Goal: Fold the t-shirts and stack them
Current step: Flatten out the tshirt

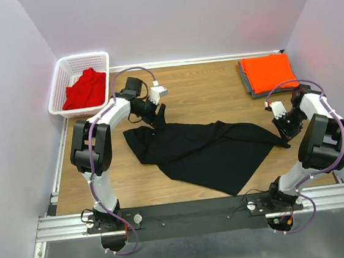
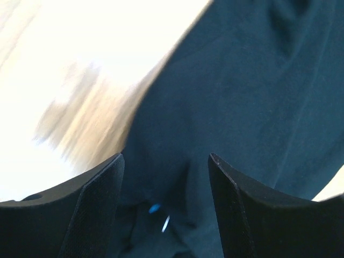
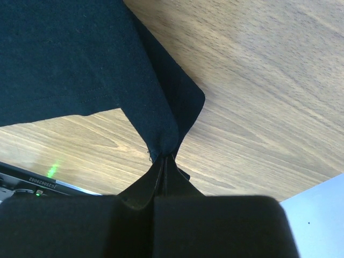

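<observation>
— Where is the black t-shirt (image 1: 212, 155) relative to my grippers?

— It lies rumpled across the middle of the table (image 1: 211, 94), stretched between your two arms. Its far-left part is under your left gripper (image 1: 159, 122), and its right tip runs to your right gripper (image 1: 285, 137), close to the table's right edge.

— What is the right gripper doing?

— Your right wrist view shows its fingers pressed together on a corner of the black cloth. The pinched fabric gathers to a point at the fingertips and fans out from there over the wood.

— And the left?

— Your left fingers (image 2: 91, 209) stand well apart. Black cloth fills the gap between them and spreads away to the right in your left wrist view, with bare wood to the left. That view is blurred, so you cannot tell whether the fingertips touch the fabric.

— The other shirts?

— The red t-shirt (image 1: 86, 90) is bunched inside the white basket (image 1: 62, 79) at the far left corner of the table. The orange t-shirt (image 1: 269, 71) lies folded flat at the far right corner. Both are well apart from your grippers and from the black one.
</observation>
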`<state>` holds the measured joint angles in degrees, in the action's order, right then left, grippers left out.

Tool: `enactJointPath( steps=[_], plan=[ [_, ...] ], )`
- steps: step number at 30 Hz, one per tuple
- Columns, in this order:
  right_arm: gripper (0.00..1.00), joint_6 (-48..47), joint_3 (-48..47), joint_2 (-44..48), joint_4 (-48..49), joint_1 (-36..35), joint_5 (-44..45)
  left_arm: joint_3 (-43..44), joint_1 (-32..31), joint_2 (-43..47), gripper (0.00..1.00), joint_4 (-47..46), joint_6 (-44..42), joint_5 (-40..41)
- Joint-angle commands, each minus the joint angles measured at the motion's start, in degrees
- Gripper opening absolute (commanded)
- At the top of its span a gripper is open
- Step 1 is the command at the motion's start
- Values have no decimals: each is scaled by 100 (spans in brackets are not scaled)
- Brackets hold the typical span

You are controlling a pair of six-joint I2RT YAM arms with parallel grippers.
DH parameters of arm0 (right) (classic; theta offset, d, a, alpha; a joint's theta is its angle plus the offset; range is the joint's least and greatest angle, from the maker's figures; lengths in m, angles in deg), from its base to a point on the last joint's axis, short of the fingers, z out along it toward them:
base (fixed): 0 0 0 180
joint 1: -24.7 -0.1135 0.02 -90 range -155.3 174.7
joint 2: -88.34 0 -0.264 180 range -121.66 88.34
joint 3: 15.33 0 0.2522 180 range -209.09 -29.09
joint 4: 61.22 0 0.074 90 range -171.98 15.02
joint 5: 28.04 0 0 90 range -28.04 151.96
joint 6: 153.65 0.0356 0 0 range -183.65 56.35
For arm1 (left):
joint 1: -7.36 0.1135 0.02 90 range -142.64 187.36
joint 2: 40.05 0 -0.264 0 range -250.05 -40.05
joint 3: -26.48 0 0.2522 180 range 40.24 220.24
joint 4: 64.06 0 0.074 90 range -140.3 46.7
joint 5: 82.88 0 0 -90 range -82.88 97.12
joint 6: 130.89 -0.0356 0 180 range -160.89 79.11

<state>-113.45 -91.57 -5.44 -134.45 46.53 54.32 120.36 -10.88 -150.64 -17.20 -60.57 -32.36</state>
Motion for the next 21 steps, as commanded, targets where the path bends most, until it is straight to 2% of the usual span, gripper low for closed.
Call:
enactJointPath(
  steps=[1, 13, 19, 21],
  plan=[
    [1, -74, 43, 35, 75, 32, 105, -22, 399, 459, 72, 11, 720, 221],
    [1, 23, -159, -88, 75, 32, 96, -233, 400, 178, 71, 302, 861, 55],
    [1, 14, -177, -141, 75, 32, 122, -137, 111, 99, 66, 372, 738, -498],
    [1, 32, -194, -158, 75, 32, 114, -40, 14, 81, 60, 381, 659, -560]
  ],
)
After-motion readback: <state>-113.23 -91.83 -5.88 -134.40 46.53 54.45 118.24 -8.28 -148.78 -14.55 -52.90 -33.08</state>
